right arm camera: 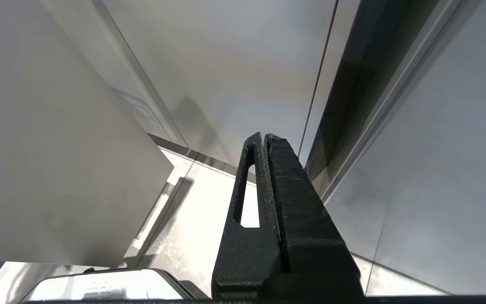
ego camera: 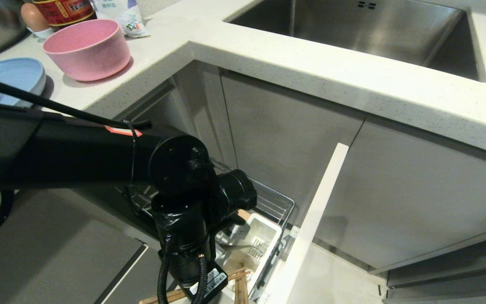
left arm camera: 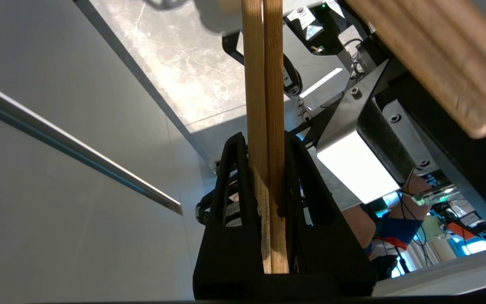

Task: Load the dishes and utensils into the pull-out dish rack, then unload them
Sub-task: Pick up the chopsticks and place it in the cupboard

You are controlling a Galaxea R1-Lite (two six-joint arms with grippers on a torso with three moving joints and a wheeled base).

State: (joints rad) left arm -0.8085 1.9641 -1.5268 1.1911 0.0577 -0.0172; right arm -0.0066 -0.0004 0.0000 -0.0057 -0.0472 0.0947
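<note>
Left gripper (left arm camera: 266, 143): your black two-finger tool is clamped on the pair of light wooden chopsticks (left arm camera: 264, 105), its fingers (left arm camera: 230, 177) pressing them from both sides; in the head view the arm reaches across from the left and hangs over the front end of the rack.
White speckled stone countertop (ego camera: 352, 80): you see it run across the top of the head view, wrapping the corner above the grey cabinet doors.
Stainless steel sink (ego camera: 373, 29): sunk into the countertop at the upper right.
Pull-out dish rack (ego camera: 274, 204): the chrome wire basket stands drawn out below the counter, with its white front panel (ego camera: 310, 228) swung toward you on the right side.
White plastic cutlery caddy (ego camera: 264, 240): it sits in the rack's front corner, just beside the panel; a silver utensil lies in it, though you cannot tell spoon from fork.
Shallow light-blue oval plate (ego camera: 15, 76): on the counter at far left, partly behind the arm.
Round pink bowl (ego camera: 87, 48): upright on the counter, just beside the plate.
Chopsticks in the head view: their ends (ego camera: 238, 280) show under the wrist, at the caddy's near edge.
Right gripper (right arm camera: 264, 139): your other tool is pressed closed on nothing, facing plain grey cabinet fronts.
</note>
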